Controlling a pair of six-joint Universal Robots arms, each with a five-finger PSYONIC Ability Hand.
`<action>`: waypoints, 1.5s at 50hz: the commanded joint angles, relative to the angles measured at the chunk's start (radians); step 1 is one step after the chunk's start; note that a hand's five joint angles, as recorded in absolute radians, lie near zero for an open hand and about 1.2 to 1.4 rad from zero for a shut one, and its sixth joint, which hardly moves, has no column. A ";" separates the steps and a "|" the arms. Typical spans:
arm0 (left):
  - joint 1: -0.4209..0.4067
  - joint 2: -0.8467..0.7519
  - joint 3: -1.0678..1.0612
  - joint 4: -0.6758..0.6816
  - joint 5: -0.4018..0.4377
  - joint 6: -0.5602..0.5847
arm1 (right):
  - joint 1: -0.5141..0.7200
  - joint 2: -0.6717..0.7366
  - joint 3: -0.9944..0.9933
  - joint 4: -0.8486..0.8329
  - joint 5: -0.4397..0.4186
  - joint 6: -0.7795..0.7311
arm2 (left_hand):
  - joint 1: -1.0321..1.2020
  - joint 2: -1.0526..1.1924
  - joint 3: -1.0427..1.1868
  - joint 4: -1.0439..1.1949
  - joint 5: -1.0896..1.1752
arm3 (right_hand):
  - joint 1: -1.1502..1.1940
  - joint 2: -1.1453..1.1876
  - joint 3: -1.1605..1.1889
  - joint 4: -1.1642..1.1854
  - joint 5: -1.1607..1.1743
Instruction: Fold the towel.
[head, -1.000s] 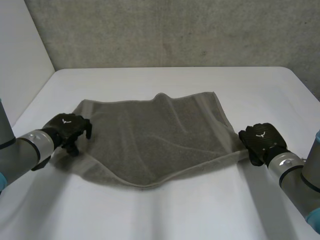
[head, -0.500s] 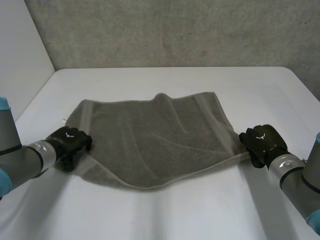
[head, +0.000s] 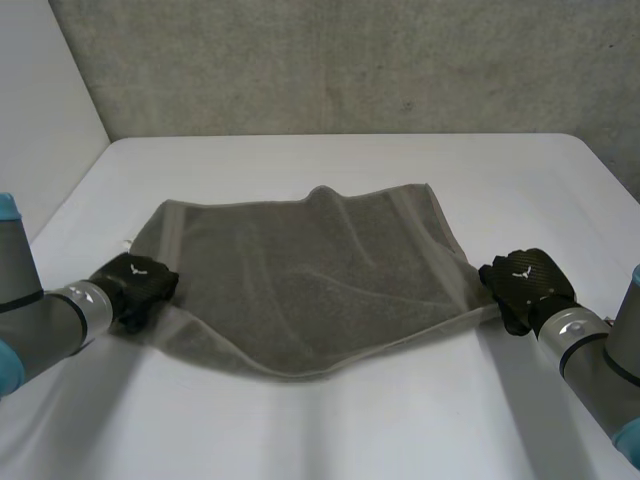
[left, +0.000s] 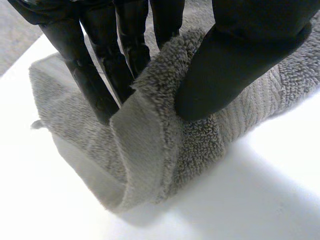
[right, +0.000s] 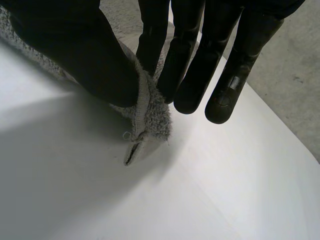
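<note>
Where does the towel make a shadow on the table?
Head view: a soft shadow on the table along the near edge of the towel, between left hand and right hand. Left wrist view: a dark patch beside the pinched fold. Right wrist view: grey shade around the pinched corner.

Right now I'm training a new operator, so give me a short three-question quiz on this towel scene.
1. True or false: the left robot hand pinches the towel.
2. Where on the towel does the right robot hand grip? A. its middle B. a near corner C. the far edge
3. Short answer: is the towel folded in half yet?

Key: 1. True. 2. B. 3. No, it lies spread open.
</note>
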 joint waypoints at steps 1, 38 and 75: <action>-0.012 0.148 -0.009 0.006 -0.009 -0.006 | -0.001 -0.073 -0.042 0.076 0.004 -0.001 | 0.278 0.257 0.262 0.259 0.267 | 0.430 0.222 0.214 0.206 0.247; 0.043 0.287 0.130 -0.077 -0.010 -0.367 | 0.025 0.039 -0.903 1.023 0.016 -0.239 | 0.278 0.257 0.262 0.259 0.267 | 0.430 0.222 0.214 0.206 0.247; -0.129 -0.019 0.500 0.452 -0.176 -0.649 | 0.132 0.089 -0.782 0.050 0.113 -0.139 | 0.278 0.257 0.262 0.259 0.267 | 0.430 0.222 0.214 0.206 0.247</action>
